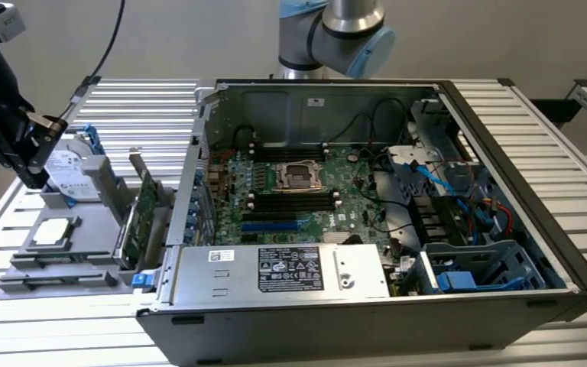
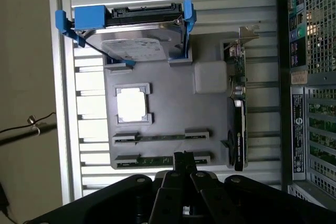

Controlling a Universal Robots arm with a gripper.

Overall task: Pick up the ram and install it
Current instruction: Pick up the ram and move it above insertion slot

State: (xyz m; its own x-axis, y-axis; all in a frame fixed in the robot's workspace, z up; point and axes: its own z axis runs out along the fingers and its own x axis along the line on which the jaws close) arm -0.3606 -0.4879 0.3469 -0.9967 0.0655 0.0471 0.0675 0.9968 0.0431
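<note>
A grey parts holder (image 2: 173, 108) lies on the slatted table beside the open computer case (image 1: 375, 199). Two thin green ram sticks rest on edge in its slots: one ram (image 2: 149, 160) in the outer slot and a second ram (image 2: 163, 138) just inside it. In the exterior view the ram slots (image 1: 54, 264) are at the holder's near end. My black gripper (image 1: 34, 177) hangs over the holder at the exterior view's left, above the hard drive end. In the wrist view the gripper (image 2: 183, 156) is shut with nothing in it, and its tips appear over the outer ram slot.
The holder also carries a hard drive in a blue bracket (image 2: 136, 40), a square processor (image 2: 131, 103) and a taller green expansion card (image 2: 237, 114). The case's motherboard (image 1: 293, 195) has dark memory slots on both sides of the processor socket (image 1: 296, 176). Cables fill the case's right side.
</note>
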